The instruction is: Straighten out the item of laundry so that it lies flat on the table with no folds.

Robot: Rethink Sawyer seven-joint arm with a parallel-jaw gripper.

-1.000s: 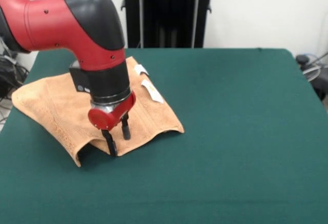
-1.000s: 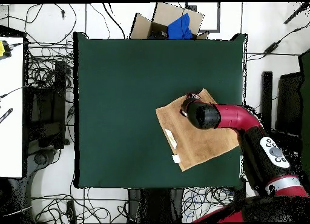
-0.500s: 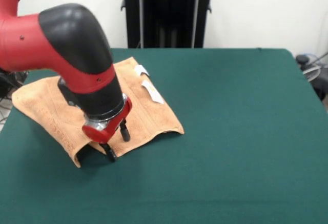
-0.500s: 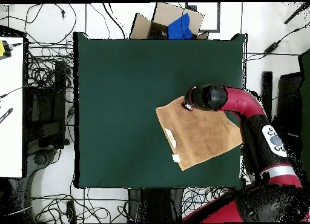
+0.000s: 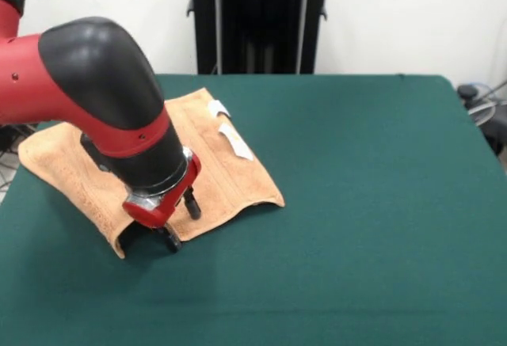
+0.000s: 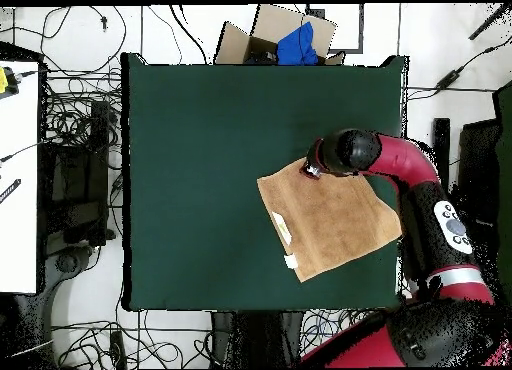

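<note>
The item of laundry [image 5: 103,168] is an orange-tan towel lying at the left of the green table [image 5: 380,203], with two white tags [image 5: 236,140] on its right edge. Its near edge is lifted and curled under, leaving a dark gap. My gripper [image 5: 181,221] is tilted and stands open at that near edge, one finger on top of the cloth and the other at the raised hem. From above, the towel [image 6: 325,221] sits near the table's [image 6: 200,166] right side, and the gripper [image 6: 312,171] is at its upper corner.
A black stand [image 5: 257,17] rises behind the table. In the overhead view, a cardboard box with blue cloth [image 6: 290,36] sits beyond the table's top edge, a white desk [image 6: 18,176] is at the left, and cables cover the floor.
The arm has tilted over and the gripper has stayed at the towel's near edge, at about the same height. The gripper's fingers keep about the same gap. The towel has barely shifted.
</note>
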